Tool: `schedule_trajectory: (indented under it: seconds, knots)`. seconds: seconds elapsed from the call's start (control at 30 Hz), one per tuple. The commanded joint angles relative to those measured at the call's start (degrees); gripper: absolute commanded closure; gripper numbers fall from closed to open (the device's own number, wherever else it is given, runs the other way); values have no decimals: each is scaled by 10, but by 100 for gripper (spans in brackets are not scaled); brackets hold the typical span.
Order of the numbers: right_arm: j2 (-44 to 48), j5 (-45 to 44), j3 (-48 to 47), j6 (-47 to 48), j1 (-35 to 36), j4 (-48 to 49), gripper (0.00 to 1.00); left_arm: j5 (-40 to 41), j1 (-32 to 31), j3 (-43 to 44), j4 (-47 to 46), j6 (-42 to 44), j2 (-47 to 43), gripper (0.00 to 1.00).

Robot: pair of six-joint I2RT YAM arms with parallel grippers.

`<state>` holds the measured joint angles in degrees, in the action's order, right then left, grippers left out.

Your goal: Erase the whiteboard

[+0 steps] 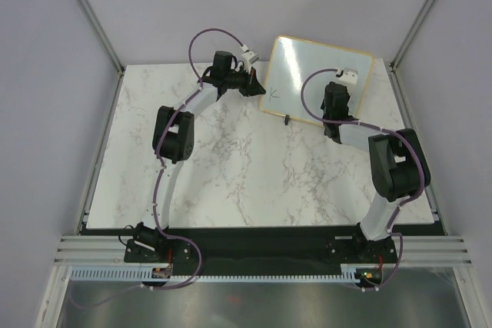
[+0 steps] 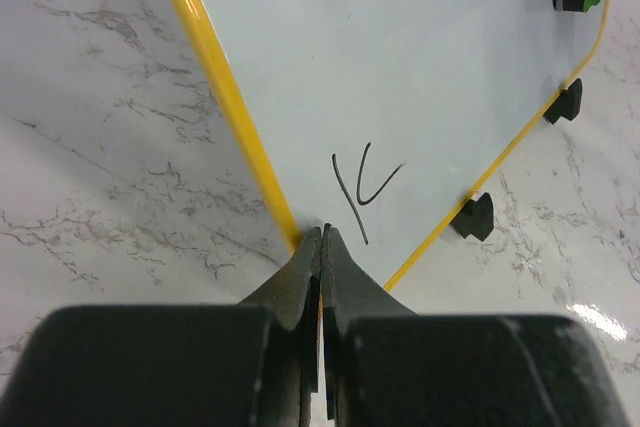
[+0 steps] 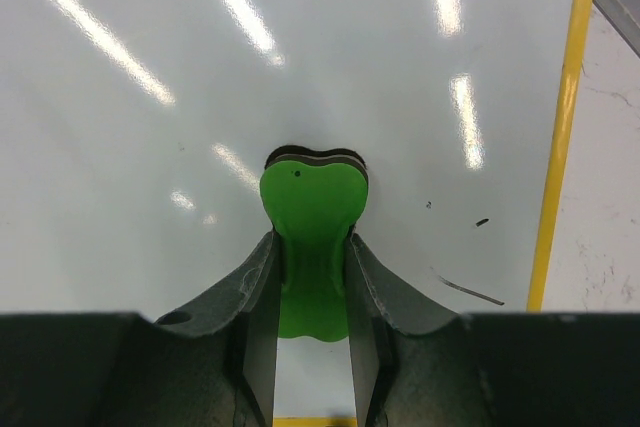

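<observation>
**Both arms at the whiteboard, scribble still on it**

A white marble table boxed in by pale walls lies under the whiteboard. Most of the bare marble spreads to the board's left and on its near side. The board sits skewed, one corner pointing toward the arm bases, and two black clip feet show along its near edge.

My left gripper is at the board's left corner. Its fingers are pressed together there, and a sliver of the yellow frame shows between them, so I read it as pinching the frame.

My right gripper hangs over the right half of the board. Its jaws are closed on a green eraser, whose dark underside faces the glossy surface. I cannot tell whether the pad is actually touching it.

A black K-shaped scribble sits on the board just inside the left corner, close to the left fingers. A few short dark marks lie on the board right of the eraser, near the right frame edge.
</observation>
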<state>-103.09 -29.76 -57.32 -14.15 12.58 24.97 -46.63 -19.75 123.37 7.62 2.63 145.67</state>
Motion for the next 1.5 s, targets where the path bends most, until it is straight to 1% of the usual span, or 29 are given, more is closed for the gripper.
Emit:
schedule_trajectory:
  seconds: [0.0,0.13,0.23,0.37,0.47,0.57,0.9,0.97,1.07,1.23,1.37,1.47]
  knots:
    - [4,10,10,-22,-1,25,100,-2,-2,17,-3,8,-32,98]
    - [42,-12,48,-16,-14,19,100,-3,-2,18,-1,9,-30,98]
    - [73,-19,79,-20,-44,15,100,-2,-2,18,-1,11,-29,98]
    - [77,-9,99,-20,-73,18,100,-1,-3,18,1,14,-31,98]
    - [74,0,98,-14,-78,21,100,-1,-3,20,2,12,-30,98]
    - [74,4,91,-8,-78,20,100,-1,-3,20,0,12,-30,98]
    - [49,8,-33,10,-78,-23,100,-1,0,17,0,12,-30,98]
    - [40,8,-39,3,-78,-31,100,-1,0,17,-1,11,-30,98]
    - [32,5,-23,-7,-78,-29,100,-3,-1,17,-1,11,-32,98]
    - [41,-9,40,-25,-88,-29,100,-2,1,16,0,13,-33,98]
    - [54,18,79,-52,-95,-32,100,-1,2,16,2,16,-33,98]
    - [68,17,84,-64,-95,-46,100,-1,2,19,1,12,-32,98]
